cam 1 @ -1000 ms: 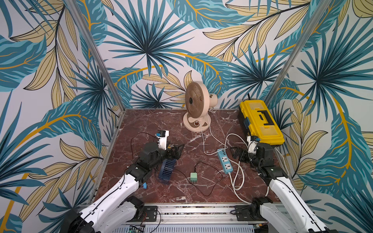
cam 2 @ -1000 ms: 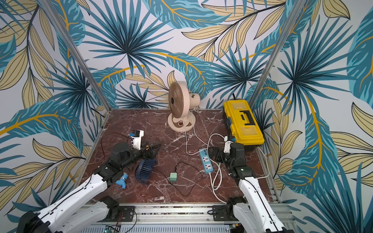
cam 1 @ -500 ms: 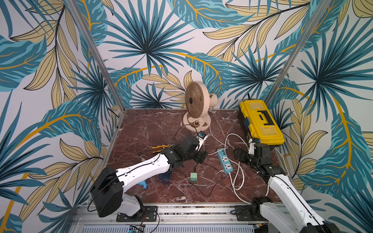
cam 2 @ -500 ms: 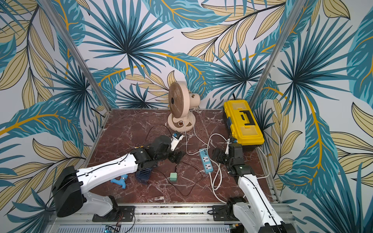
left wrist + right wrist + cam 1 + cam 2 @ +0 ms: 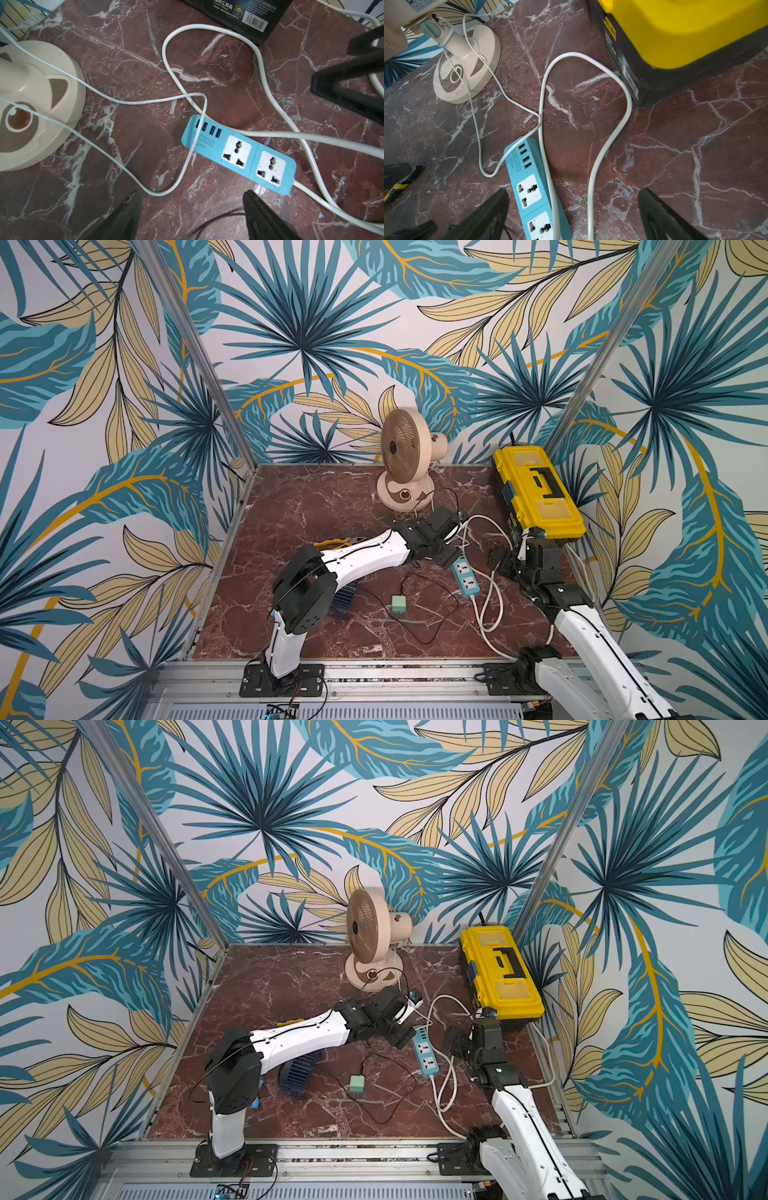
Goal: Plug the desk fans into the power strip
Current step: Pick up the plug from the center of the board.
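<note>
Pliers [image 5: 332,544] lying at the left of the table [image 5: 311,506], partly under the left arm. Blue grille [image 5: 297,1073] lying nearer the front, also half under that arm. Green cube [image 5: 399,605] sitting mid-table, a thin black wire looping around it. Fan [image 5: 401,448] standing upright at the back wall, face turned leftward.

Left arm spanning the table to the centre. Left gripper [image 5: 192,207] hovering just beside the USB end of the strip [image 5: 466,578], jaws standing apart, nothing between them. Strip lying flat right of centre, sockets up, between the two grippers.

Fan's thin cable [image 5: 145,102] looping over the strip's USB corner; I am not making out its plug. Thick cord [image 5: 630,104] curling from the strip toward the toolbox [image 5: 540,489] and back.

Right gripper [image 5: 574,193] hanging near the strip's right side, spread wide, gripping nothing. Toolbox sitting shut along the right wall.
</note>
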`<state>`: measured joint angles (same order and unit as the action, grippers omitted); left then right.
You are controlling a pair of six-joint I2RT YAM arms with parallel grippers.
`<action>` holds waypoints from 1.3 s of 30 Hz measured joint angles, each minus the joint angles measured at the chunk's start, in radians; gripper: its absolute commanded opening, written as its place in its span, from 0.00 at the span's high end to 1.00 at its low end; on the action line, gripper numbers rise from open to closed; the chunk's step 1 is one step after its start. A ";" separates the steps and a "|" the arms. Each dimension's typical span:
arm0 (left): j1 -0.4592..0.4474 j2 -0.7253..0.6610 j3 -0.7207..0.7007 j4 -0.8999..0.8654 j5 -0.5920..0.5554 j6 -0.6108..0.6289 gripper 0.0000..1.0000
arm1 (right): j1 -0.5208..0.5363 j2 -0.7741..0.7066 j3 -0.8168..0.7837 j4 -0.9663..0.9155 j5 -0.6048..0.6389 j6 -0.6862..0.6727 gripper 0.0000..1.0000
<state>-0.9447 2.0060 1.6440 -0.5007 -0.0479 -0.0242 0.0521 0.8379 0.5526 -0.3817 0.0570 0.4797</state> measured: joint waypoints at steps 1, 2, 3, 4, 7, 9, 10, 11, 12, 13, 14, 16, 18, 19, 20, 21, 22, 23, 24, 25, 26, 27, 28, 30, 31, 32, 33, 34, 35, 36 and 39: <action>0.000 0.025 0.028 -0.014 0.000 0.010 0.17 | 0.000 0.000 0.000 -0.001 0.000 0.000 0.00; 0.001 0.052 0.055 -0.028 0.003 0.018 0.17 | 0.000 0.000 0.000 -0.003 0.000 0.000 0.00; 0.001 0.079 0.087 -0.050 0.007 0.028 0.17 | 0.000 0.000 0.000 -0.005 0.000 0.000 0.00; 0.001 0.105 0.117 -0.065 0.013 0.035 0.18 | 0.000 0.000 0.000 -0.006 0.002 0.000 0.01; 0.001 0.180 0.208 -0.101 0.037 0.053 0.18 | 0.000 0.000 0.000 -0.009 0.003 0.000 0.00; 0.001 0.220 0.253 -0.120 0.054 0.063 0.19 | 0.000 0.000 0.000 -0.010 0.003 0.000 0.01; 0.001 0.240 0.275 -0.126 0.057 0.067 0.20 | 0.000 0.000 0.000 -0.010 0.003 0.000 0.01; 0.001 0.256 0.291 -0.125 0.062 0.071 0.21 | 0.000 0.000 0.000 -0.010 0.003 0.000 0.01; 0.001 0.269 0.300 -0.124 0.063 0.076 0.22 | 0.000 0.000 0.000 -0.010 0.003 0.000 0.00; 0.001 0.280 0.307 -0.125 0.064 0.081 0.22 | 0.000 0.000 0.000 -0.010 0.003 0.000 0.00; 0.002 0.294 0.316 -0.126 0.064 0.085 0.24 | 0.000 0.000 0.000 -0.009 0.003 0.000 0.00; 0.003 0.326 0.348 -0.130 0.067 0.091 0.26 | 0.000 0.000 0.000 -0.010 0.003 0.000 0.01; 0.005 0.357 0.381 -0.136 0.068 0.097 0.30 | 0.000 0.000 0.000 -0.010 0.003 0.000 0.01; 0.006 0.367 0.394 -0.140 0.068 0.099 0.32 | 0.000 0.000 0.000 -0.010 0.003 0.000 0.00; 0.007 0.378 0.409 -0.144 0.070 0.101 0.35 | 0.000 0.000 0.000 -0.010 0.003 0.000 0.01; 0.008 0.384 0.418 -0.146 0.071 0.102 0.40 | 0.000 0.000 0.000 -0.010 0.003 0.000 0.01; 0.009 0.390 0.428 -0.148 0.072 0.103 0.44 | 0.000 0.000 0.000 -0.010 0.003 0.000 0.00; 0.009 0.393 0.437 -0.149 0.075 0.101 0.49 | 0.000 0.000 0.000 -0.009 0.003 0.000 0.00; 0.010 0.396 0.445 -0.148 0.078 0.101 0.54 | 0.000 0.001 0.000 -0.009 0.003 0.000 0.00; 0.010 0.397 0.451 -0.149 0.082 0.103 0.60 | 0.000 0.002 0.000 -0.010 0.003 0.000 0.01; 0.010 0.397 0.455 -0.148 0.087 0.106 0.69 | 0.000 0.002 0.000 -0.010 0.003 0.000 0.00; 0.010 0.397 0.456 -0.146 0.090 0.106 0.75 | 0.000 0.002 0.000 -0.009 0.003 0.000 0.01; 0.010 0.397 0.457 -0.146 0.093 0.106 0.80 | 0.000 0.002 0.000 -0.009 0.003 0.000 0.01; 0.010 0.397 0.457 -0.148 0.097 0.105 0.89 | 0.000 0.004 0.000 -0.009 0.003 0.000 0.00; 0.011 0.397 0.457 -0.149 0.097 0.105 0.92 | 0.000 0.005 0.000 -0.009 0.003 0.000 0.01; 0.011 0.397 0.457 -0.150 0.099 0.106 0.93 | 0.000 0.007 0.000 -0.009 0.003 0.000 0.01; 0.011 0.396 0.457 -0.151 0.100 0.105 0.94 | 0.000 0.009 0.000 -0.009 0.003 0.000 0.00; 0.011 0.394 0.457 -0.154 0.101 0.106 0.96 | 0.000 0.011 0.000 -0.009 0.003 0.000 0.01; 0.011 0.389 0.455 -0.156 0.101 0.109 0.96 | 0.000 0.014 0.000 -0.009 0.002 0.000 0.00; 0.011 0.382 0.451 -0.157 0.101 0.108 0.96 | 0.000 0.017 0.000 -0.008 0.002 0.000 0.01; 0.015 0.330 0.414 -0.154 0.102 0.110 0.96 | 0.000 0.028 0.000 -0.008 0.002 0.000 0.00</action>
<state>-0.9295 2.3360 2.0579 -0.6544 0.0540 0.0856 0.0521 0.8661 0.5526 -0.3893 0.0589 0.4801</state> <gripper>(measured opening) 0.069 0.994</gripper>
